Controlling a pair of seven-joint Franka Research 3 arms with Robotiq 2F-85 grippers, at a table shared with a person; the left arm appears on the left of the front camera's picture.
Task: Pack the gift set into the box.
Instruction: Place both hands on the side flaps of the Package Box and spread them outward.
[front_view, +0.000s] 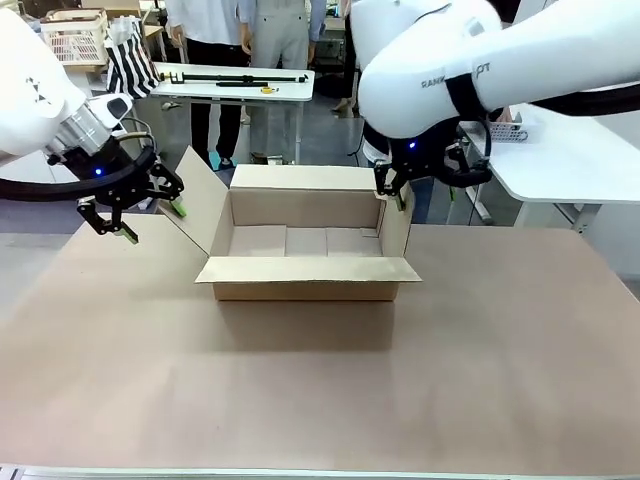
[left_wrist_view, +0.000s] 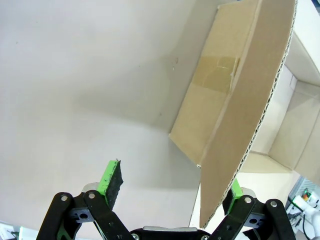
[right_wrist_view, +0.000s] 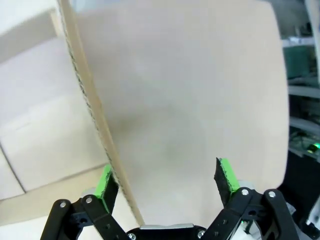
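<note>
The box (front_view: 305, 255) stands open in the middle of the table, its four flaps spread and its inside bare. At the raised left flap (front_view: 200, 200) my left gripper (front_view: 153, 220) is open. In the left wrist view that flap (left_wrist_view: 245, 100) runs between the fingers of the left gripper (left_wrist_view: 172, 187), close to the right pad (left_wrist_view: 235, 192). At the upright right flap (front_view: 398, 225) my right gripper (front_view: 392, 190) is open. The right wrist view has the corrugated edge of this flap (right_wrist_view: 90, 110) next to the left pad (right_wrist_view: 105, 182) of the right gripper (right_wrist_view: 165, 179). The gift set is out of view.
The brown table top (front_view: 320, 380) stretches wide in front of the box. People (front_view: 280, 40) stand beyond the far side near a white table (front_view: 240, 82) with a black tool. Another white table (front_view: 570, 165) stands at the right.
</note>
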